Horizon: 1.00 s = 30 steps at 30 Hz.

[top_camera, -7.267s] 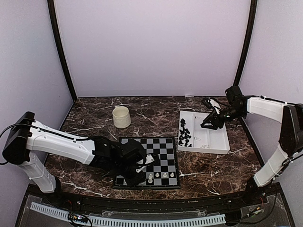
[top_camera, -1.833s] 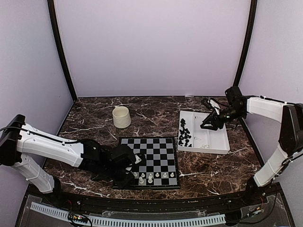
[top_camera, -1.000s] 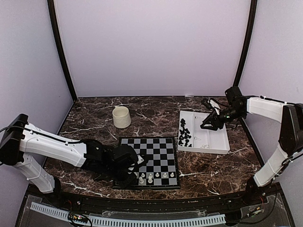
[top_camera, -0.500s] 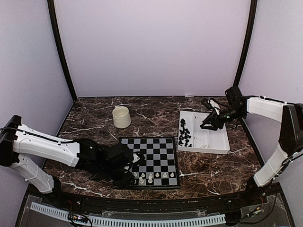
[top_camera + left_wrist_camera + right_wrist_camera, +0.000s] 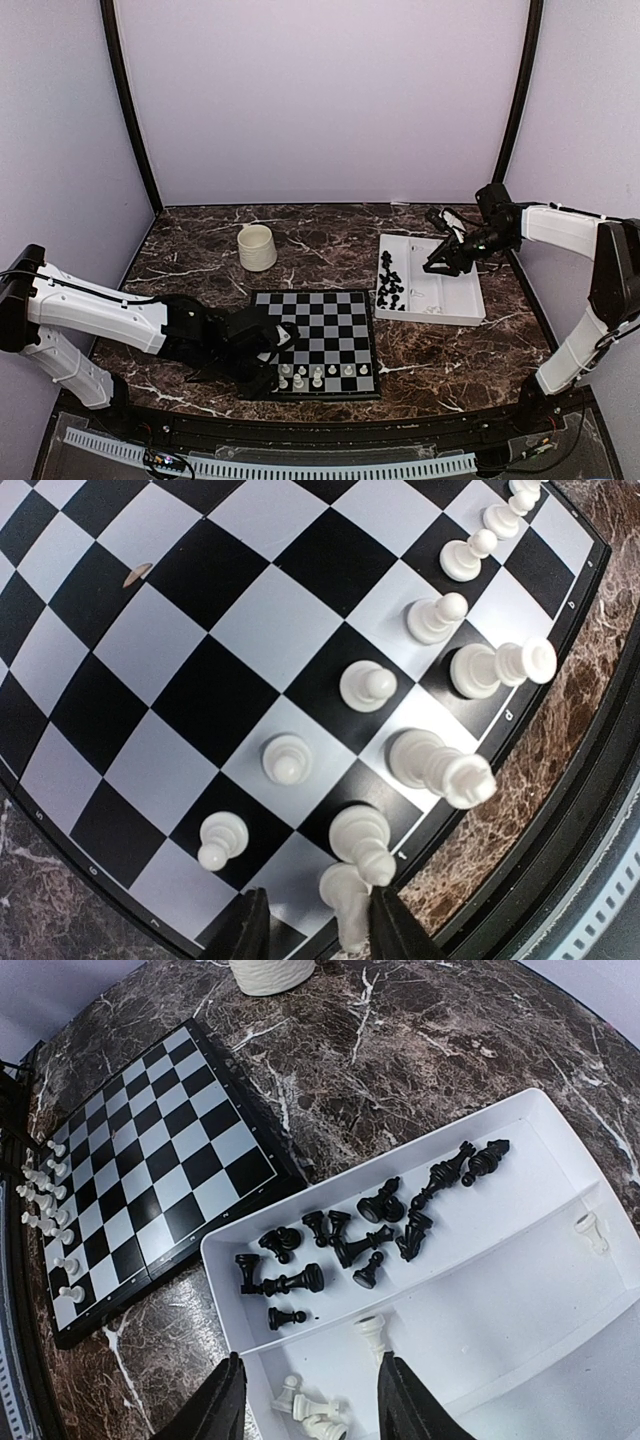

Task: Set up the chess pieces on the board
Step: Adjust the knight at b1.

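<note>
Left tool (image 5: pixel 318 920) has opened up since a second ago, fingers (image 5: pixel 250 935) apart around a white piece (image 5: pixel 348 915) at the board (image 5: pixel 200 610)'s near corner. Right tool (image 5: pixel 312 1372), apart too, hovers nearer the tray (image 5: pixel 520 1290)'s leftover pieces (image 5: pixel 340 1230).

High rear overview, two close downward wrist views; board (image 5: pixel 340 320) shared.
</note>
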Each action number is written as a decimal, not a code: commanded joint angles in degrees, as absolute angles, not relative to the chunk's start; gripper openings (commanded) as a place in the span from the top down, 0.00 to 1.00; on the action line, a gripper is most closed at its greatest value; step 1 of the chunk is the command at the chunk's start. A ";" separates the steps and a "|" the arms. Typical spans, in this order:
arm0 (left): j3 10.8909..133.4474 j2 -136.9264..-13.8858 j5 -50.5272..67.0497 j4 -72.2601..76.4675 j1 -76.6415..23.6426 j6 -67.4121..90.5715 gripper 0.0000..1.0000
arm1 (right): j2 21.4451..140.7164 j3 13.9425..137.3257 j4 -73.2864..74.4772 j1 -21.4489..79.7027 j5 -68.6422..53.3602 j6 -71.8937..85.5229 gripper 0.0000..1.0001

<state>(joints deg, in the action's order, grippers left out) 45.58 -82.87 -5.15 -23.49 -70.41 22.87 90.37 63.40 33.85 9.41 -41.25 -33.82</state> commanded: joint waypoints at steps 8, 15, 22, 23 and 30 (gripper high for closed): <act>44.10 -83.01 -9.17 -26.39 -70.75 24.73 0.64 | 90.46 63.11 33.97 9.23 -42.45 -34.28 0.54; 43.95 -83.19 -9.33 -26.89 -70.75 24.96 0.64 | 90.38 63.11 33.98 9.23 -42.36 -34.23 0.54; 46.05 -79.80 -7.86 -27.45 -70.75 23.36 0.62 | 89.99 64.92 35.36 9.23 -43.78 -33.53 0.53; 46.71 -79.06 -8.24 -28.01 -70.75 22.80 0.61 | 90.01 65.92 35.85 9.23 -43.85 -33.20 0.53; 57.11 -74.50 -14.26 -32.73 -70.39 15.32 0.51 | 89.72 78.91 41.43 8.53 -38.02 -32.45 0.50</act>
<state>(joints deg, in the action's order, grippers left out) 50.41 -77.60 -9.58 -29.95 -70.41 20.80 90.37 70.89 39.00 9.41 -41.19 -33.34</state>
